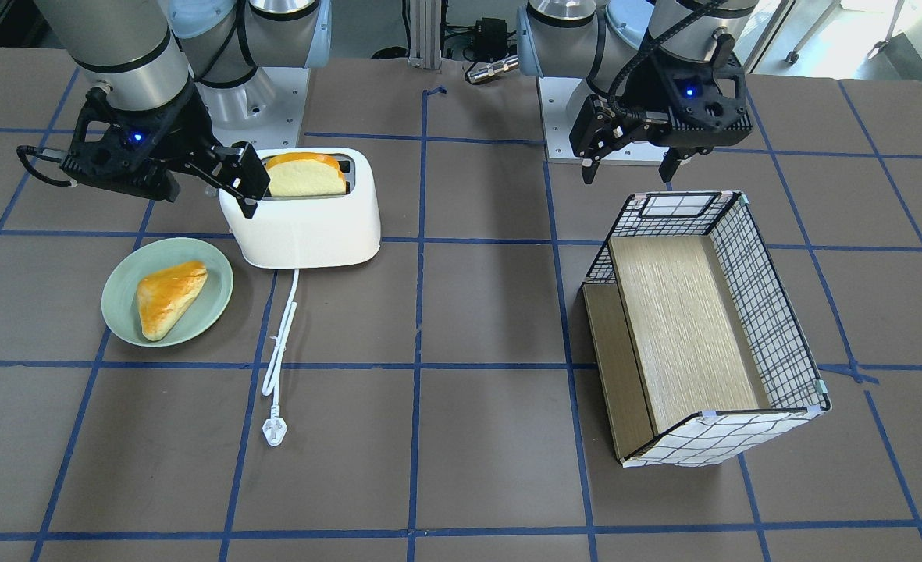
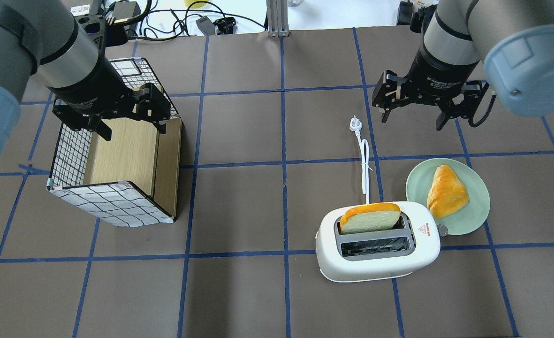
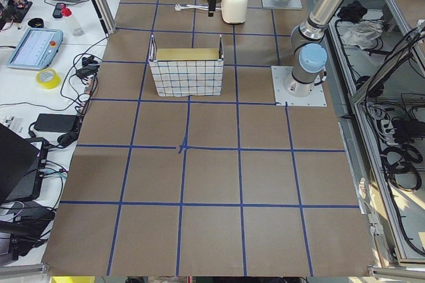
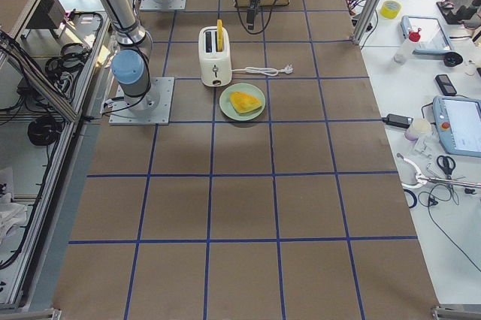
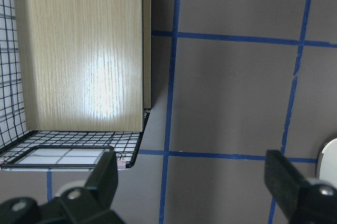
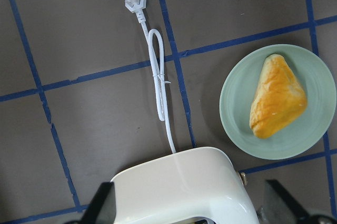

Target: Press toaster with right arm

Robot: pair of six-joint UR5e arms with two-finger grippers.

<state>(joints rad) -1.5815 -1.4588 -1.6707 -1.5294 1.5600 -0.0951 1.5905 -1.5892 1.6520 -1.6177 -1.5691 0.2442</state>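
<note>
The white toaster (image 2: pixel 377 263) stands on the table at my right, with a slice of bread (image 2: pixel 370 218) upright in its far slot. It also shows in the front view (image 1: pixel 304 230) and at the bottom of the right wrist view (image 6: pixel 179 187). Its white cord (image 2: pixel 365 169) and plug lie on the table beyond it. My right gripper (image 2: pixel 413 119) is open and empty. It hangs in the air beyond the toaster and touches nothing; in the front view (image 1: pixel 209 195) one finger overlaps the toaster's end. My left gripper (image 2: pixel 131 130) is open and empty above the table beside the basket.
A green plate (image 2: pixel 474 220) with a golden pastry (image 2: pixel 445 192) sits right beside the toaster's right end. A checked wire basket with a wooden insert (image 2: pixel 112 202) lies on its side at the left. Blue tape lines grid the brown table.
</note>
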